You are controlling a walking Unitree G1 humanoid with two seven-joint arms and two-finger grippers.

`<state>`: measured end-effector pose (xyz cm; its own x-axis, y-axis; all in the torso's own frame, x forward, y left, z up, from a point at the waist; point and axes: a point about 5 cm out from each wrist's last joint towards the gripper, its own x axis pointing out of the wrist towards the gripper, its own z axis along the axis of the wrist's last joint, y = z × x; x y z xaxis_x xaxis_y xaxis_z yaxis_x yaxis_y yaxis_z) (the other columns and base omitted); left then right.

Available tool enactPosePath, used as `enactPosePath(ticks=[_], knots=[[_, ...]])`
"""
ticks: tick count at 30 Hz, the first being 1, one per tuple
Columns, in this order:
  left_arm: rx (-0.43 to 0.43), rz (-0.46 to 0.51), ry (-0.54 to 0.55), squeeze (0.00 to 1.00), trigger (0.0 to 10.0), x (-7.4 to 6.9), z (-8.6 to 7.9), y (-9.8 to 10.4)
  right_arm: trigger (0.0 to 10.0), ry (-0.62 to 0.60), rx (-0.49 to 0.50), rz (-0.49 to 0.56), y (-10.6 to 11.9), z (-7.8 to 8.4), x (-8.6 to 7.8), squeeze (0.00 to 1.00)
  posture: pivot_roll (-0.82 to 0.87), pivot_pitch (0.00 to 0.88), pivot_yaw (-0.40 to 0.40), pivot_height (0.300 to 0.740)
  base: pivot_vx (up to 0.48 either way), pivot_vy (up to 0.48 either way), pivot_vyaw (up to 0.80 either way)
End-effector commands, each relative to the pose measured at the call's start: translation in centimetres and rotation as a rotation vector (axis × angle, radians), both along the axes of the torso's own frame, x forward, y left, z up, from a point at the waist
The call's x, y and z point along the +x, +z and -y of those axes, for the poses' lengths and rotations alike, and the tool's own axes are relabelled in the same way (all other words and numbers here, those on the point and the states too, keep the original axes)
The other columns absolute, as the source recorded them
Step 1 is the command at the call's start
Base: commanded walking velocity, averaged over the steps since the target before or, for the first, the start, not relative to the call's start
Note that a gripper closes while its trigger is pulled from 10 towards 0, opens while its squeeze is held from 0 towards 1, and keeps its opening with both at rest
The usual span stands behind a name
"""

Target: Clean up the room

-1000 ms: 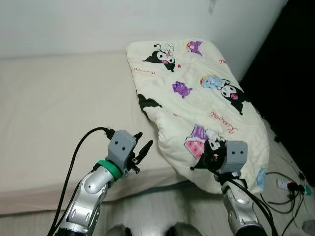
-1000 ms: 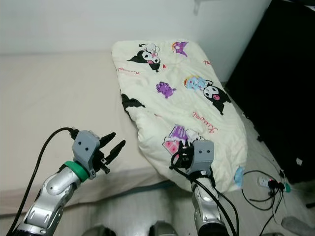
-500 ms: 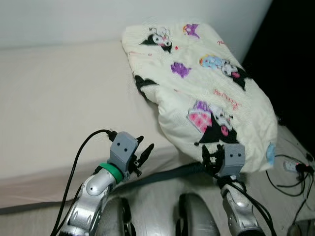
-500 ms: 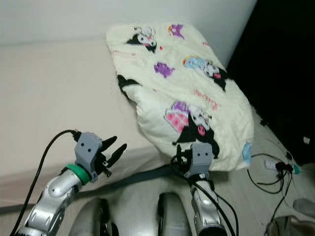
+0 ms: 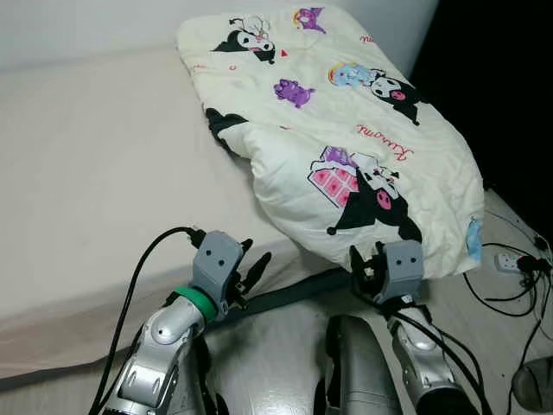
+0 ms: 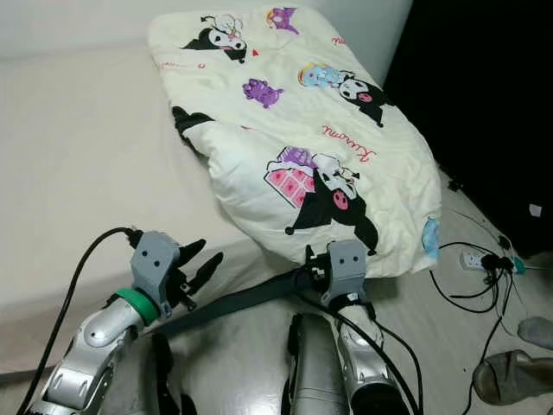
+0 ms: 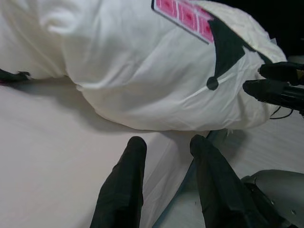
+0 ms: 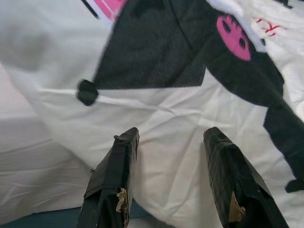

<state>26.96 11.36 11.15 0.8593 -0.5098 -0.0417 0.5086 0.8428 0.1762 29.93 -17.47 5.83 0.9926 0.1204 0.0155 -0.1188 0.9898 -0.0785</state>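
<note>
1. Head views: blanket (image 5: 346, 130) is bunched on the bed (image 5: 95, 173), its lower edge hanging just ahead of the right gripper (image 5: 367, 264). Left gripper (image 5: 252, 268) is off to the blanket's side, over bare mattress.
2. Left wrist: fingers (image 7: 124, 190) spread, nothing held.
3. Right wrist: fingers (image 8: 111, 183) wide open, empty, blanket right in front. I'd push in low and pinch a thick fold, not the taut face.

I am looking down at a big bed (image 5: 95, 173) with a plain cream sheet. A white wall (image 5: 78, 30) runs behind it. Past the far side it is very dark (image 6: 484, 95). The pale floor (image 6: 432, 328) has black cables (image 6: 479, 259) and a shoe (image 6: 510, 373) on it
</note>
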Motion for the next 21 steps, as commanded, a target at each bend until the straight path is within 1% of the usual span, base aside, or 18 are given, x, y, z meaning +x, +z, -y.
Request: enactPosePath(ticks=[1, 2, 3, 6, 7, 8, 10, 11, 12, 13, 14, 15, 16, 19, 20, 21], knots=[[0.009, -0.015, 0.003, 0.0, 10.0, -0.3, 0.0, -0.2, 10.0, 0.04, -0.039, 0.044, 1.2, -0.3, 1.1, 0.0, -0.06, 0.099, 0.062, 0.535, 0.0, 0.0, 0.0], [0.009, -0.015, 0.003, 0.0, 10.0, -0.3, 0.0, -0.2, 10.0, 0.04, -0.039, 0.044, 1.2, -0.3, 1.1, 0.0, -0.06, 0.099, 0.062, 0.535, 0.0, 0.0, 0.0], [0.008, -0.015, 0.004, 0.0, 10.0, -0.3, 0.0, -0.2, 10.0, 0.05, -0.059, 0.066, 2.0, -0.4, 1.7, 0.0, -0.06, 0.101, 0.064, 0.535, 0.0, 0.0, 0.0], [0.008, -0.014, 0.006, 0.0, 10.0, -0.3, 0.0, 0.0, 10.0, 0.089, -0.146, 0.076, 2.9, -0.7, 2.8, 0.0, -0.05, 0.106, 0.067, 0.535, 0.0, 0.0, 0.0], [0.008, -0.014, 0.006, 0.0, 10.0, -0.3, 0.0, 0.0, 10.0, 0.089, -0.146, 0.076, 2.9, -0.7, 2.8, 0.0, -0.05, 0.106, 0.067, 0.535, 0.0, 0.0, 0.0], [0.009, -0.013, 0.005, 0.0, 10.0, -0.2, 0.0, 0.0, 10.0, 0.11, -0.184, 0.059, 2.8, -1.0, 3.1, 0.0, -0.05, 0.106, 0.067, 0.535, 0.0, 0.0, 0.0], [0.009, -0.013, 0.005, 0.0, 10.0, -0.2, 0.0, 0.0, 10.0, 0.11, -0.184, 0.059, 2.8, -1.0, 3.1, 0.0, -0.05, 0.106, 0.067, 0.535, 0.0, 0.0, 0.0], [0.01, -0.011, 0.004, 0.0, 10.0, -0.2, 0.1, 0.1, 10.0, 0.173, -0.325, -0.032, 1.5, -1.8, 3.3, 0.0, -0.03, 0.106, 0.063, 0.535, 0.0, 0.0, 0.0], [0.01, -0.009, 0.005, 0.0, 10.0, -0.2, 0.1, 0.2, 10.0, 0.225, -0.429, -0.076, 0.6, -2.1, 3.1, 0.0, -0.03, 0.105, 0.062, 0.535, 0.0, 0.0, 0.0], [0.01, -0.009, 0.005, 0.0, 10.0, -0.2, 0.1, 0.2, 10.0, 0.225, -0.429, -0.076, 0.6, -2.1, 3.1, 0.0, -0.03, 0.105, 0.062, 0.535, 0.0, 0.0, 0.0], [0.01, -0.008, 0.005, 0.0, 10.0, -0.1, 0.2, 0.2, 10.0, 0.263, -0.504, -0.102, 0.0, -2.3, 2.9, 0.0, -0.03, 0.105, 0.061, 0.535, 0.0, 0.0, 0.0], [0.009, -0.007, 0.007, 0.0, 10.0, -0.2, 0.2, 0.3, 10.0, 0.302, -0.581, -0.096, -0.2, -2.4, 2.8, 0.0, -0.02, 0.105, 0.057, 0.535, 0.0, 0.0, 0.0], [0.008, -0.006, 0.009, 0.0, 10.0, -0.2, 0.2, 0.3, 10.0, 0.325, -0.622, -0.083, -0.1, -2.4, 2.8, 0.0, -0.02, 0.105, 0.057, 0.535, 0.0, 0.0, 0.0], [0.007, -0.006, 0.011, 0.0, 10.0, -0.2, 0.2, 0.3, 10.0, 0.339, -0.639, -0.063, 0.2, -2.3, 2.9, 0.0, -0.02, 0.103, 0.054, 0.535, 0.0, 0.0, 0.0], [0.005, -0.007, 0.013, 0.0, 10.0, -0.2, 0.2, 0.3, 10.0, 0.373, -0.641, -0.047, 0.6, -2.4, 2.9, 0.0, -0.03, 0.104, 0.055, 0.535, 0.0, 0.0, 0.0], [0.004, -0.009, 0.014, 0.0, 10.0, -0.3, 0.2, 0.2, 10.0, 0.431, -0.632, -0.066, 0.5, -2.5, 2.8, 0.0, -0.03, 0.104, 0.055, 0.535, 0.0, 0.0, 0.0]])
